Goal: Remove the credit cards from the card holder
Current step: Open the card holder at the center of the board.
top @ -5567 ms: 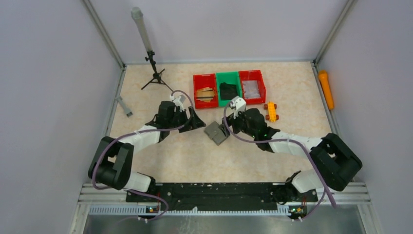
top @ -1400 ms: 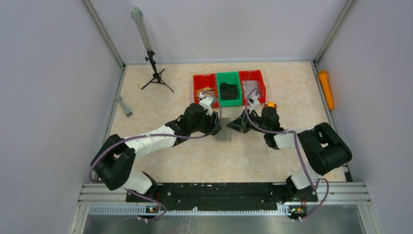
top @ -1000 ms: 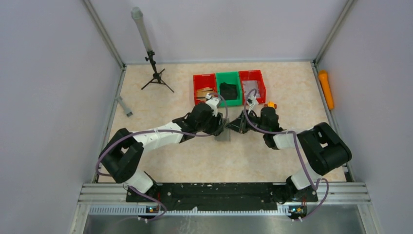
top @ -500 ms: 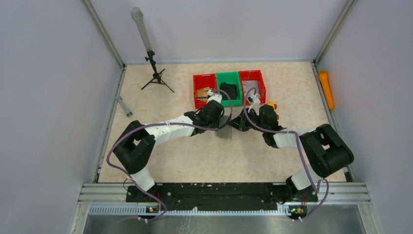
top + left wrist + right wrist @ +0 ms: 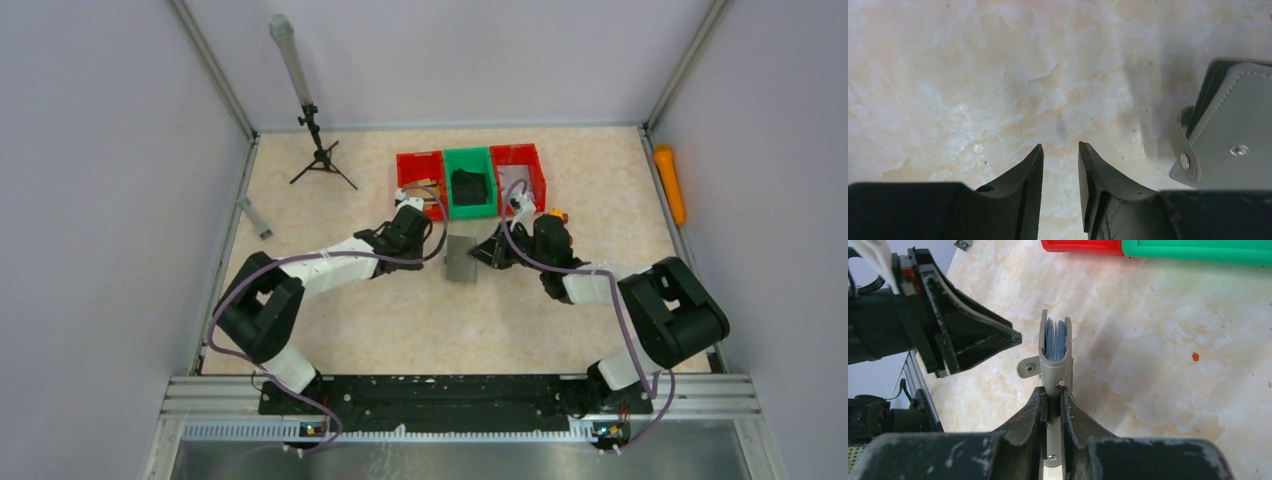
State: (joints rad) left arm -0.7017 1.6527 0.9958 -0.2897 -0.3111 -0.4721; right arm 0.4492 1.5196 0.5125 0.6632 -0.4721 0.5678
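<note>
The grey card holder (image 5: 1056,369) is held up off the table, broad face up, slightly open, with the blue edges of the credit cards (image 5: 1055,339) showing inside it. My right gripper (image 5: 1052,395) is shut on its near end. From above, the card holder (image 5: 460,258) is over mid-table with the right gripper (image 5: 487,254) at its right side. My left gripper (image 5: 1060,147) hovers over bare table with a narrow gap between its jaws and nothing in them. The card holder (image 5: 1235,137) lies to its right, apart from it. Seen from the top, the left gripper (image 5: 430,238) is just left of the holder.
A red bin (image 5: 401,185), a green bin (image 5: 468,152) and a second red bin (image 5: 540,172) stand in a row just behind the grippers. An orange toy (image 5: 556,214) lies by the right arm. A tripod (image 5: 318,150), a grey bar (image 5: 254,218) and an orange cylinder (image 5: 669,183) lie further out.
My left gripper has drawn back to the left, away from the card holder, and its jaws have narrowed. The right gripper keeps its hold on the holder in nearly the same place.
</note>
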